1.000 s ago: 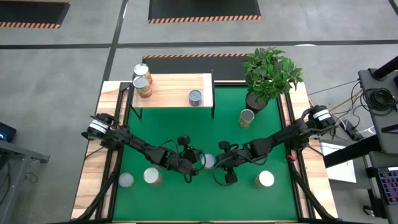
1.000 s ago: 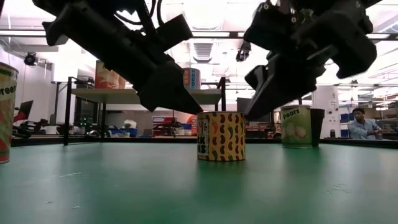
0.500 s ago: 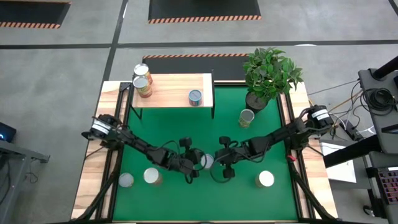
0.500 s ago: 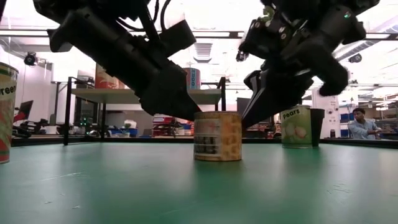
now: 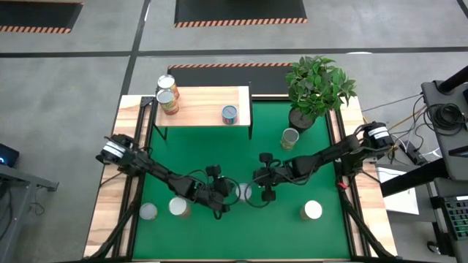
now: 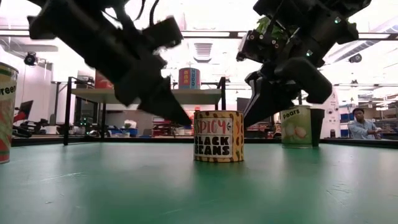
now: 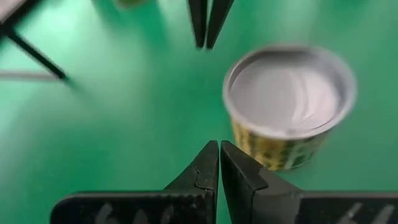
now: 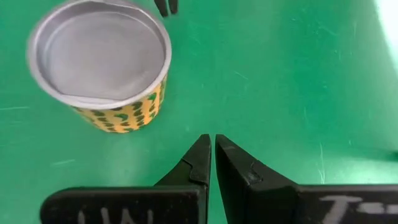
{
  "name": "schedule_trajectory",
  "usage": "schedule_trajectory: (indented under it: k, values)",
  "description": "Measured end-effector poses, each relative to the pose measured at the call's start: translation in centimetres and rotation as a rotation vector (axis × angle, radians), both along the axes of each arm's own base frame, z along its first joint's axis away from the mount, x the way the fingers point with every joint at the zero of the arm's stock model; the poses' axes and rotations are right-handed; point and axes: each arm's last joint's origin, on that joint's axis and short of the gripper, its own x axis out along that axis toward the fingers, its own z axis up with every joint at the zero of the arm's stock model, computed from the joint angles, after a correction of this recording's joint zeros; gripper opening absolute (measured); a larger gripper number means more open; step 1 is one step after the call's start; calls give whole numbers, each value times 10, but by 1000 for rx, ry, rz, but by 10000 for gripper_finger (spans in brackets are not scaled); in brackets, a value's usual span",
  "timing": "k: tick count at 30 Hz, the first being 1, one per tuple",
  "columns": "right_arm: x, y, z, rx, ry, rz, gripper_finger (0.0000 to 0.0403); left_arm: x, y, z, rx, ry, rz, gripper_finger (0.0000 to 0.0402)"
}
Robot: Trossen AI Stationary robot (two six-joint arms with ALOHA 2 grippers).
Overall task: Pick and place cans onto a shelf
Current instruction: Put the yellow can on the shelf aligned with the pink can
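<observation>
Yellow-labelled black beans can [image 6: 217, 136] upright on green mat [image 5: 219, 157], lid sealed, between left gripper [image 5: 224, 199] and right gripper [image 5: 257, 191]; both pressed together, empty. Shelf [image 5: 201, 106] carries three cans.

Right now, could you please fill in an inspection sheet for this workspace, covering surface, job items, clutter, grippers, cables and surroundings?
Surface: green mat on the wood-edged table, flat.
Job's things: three cans on the shelf; spicy black beans can upright mid-mat between both grippers; pears can beside the pot; three more cans along the near edge.
Clutter: potted plant at the far right corner.
Grippers: left gripper shut, low beside the beans can, empty; right gripper shut, on its other side, empty.
Cables: bundle on the stand at right, off the table.
Surroundings: seated person far behind, at right.
</observation>
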Motion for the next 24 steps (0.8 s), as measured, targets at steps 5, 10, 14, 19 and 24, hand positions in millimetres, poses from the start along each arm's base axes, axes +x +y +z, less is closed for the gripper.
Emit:
schedule_trajectory:
  k: [5,10,14,19,24]
  values:
    - [-6,2,10,1,0,8,12,3,-3,22,53,-29,-63,2]
    - [-12,0,25,1,-49,23,12,15,-6,37,10,-23,-169,43]
    - [-20,-1,39,-15,-112,53,12,23,-2,35,-28,-18,-193,117]
    - [-29,-4,53,-41,-310,105,12,29,-2,33,-9,-43,-122,226]
    - [-44,-9,58,-63,-486,122,12,28,-5,34,3,-42,-138,307]
